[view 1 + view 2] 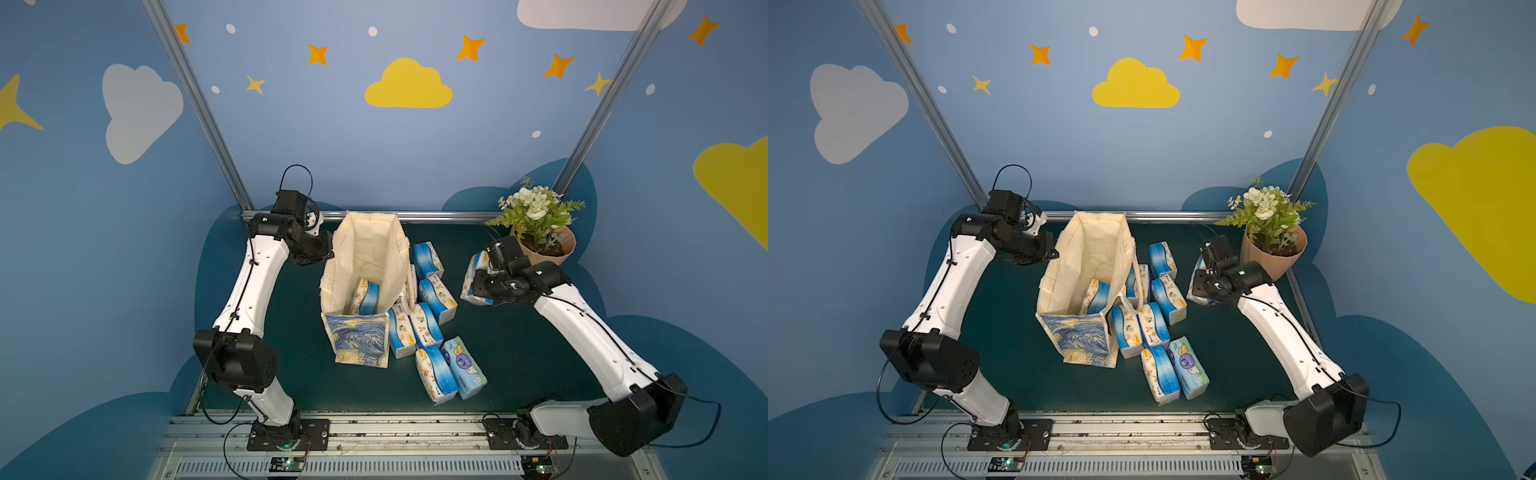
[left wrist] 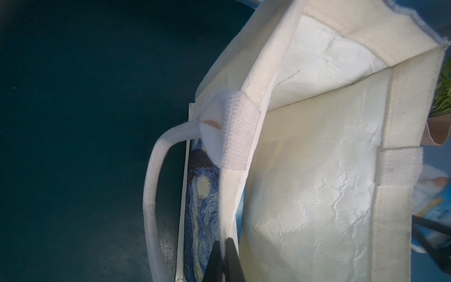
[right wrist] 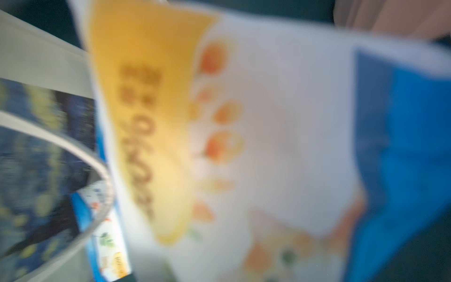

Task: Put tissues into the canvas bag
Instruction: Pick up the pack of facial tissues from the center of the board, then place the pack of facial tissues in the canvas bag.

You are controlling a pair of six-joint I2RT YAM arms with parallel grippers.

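Now: bag rim pinched, one pack in the right gripper

Nearest you, the pale blue-green pack (image 1: 463,368) carries cartoon figures; its lettering is too small to read. White-and-blue tissue packs (image 1: 424,328) cluster just beside the canvas bag (image 1: 370,249) on its right, and one more pack (image 1: 365,297) stands inside it. The bag's front shows a swirly blue-yellow print with no words.

Your left arm is bent at the elbow, and the left gripper (image 2: 223,258) is clamped on the bag's rim.

Farther out, your right arm reaches forward. The right gripper (image 1: 482,282) is closed on a tilted pack (image 1: 471,274) near the flowerpot (image 1: 561,253). Dark writing on its yellow band (image 3: 141,122) is blurred beyond reading.
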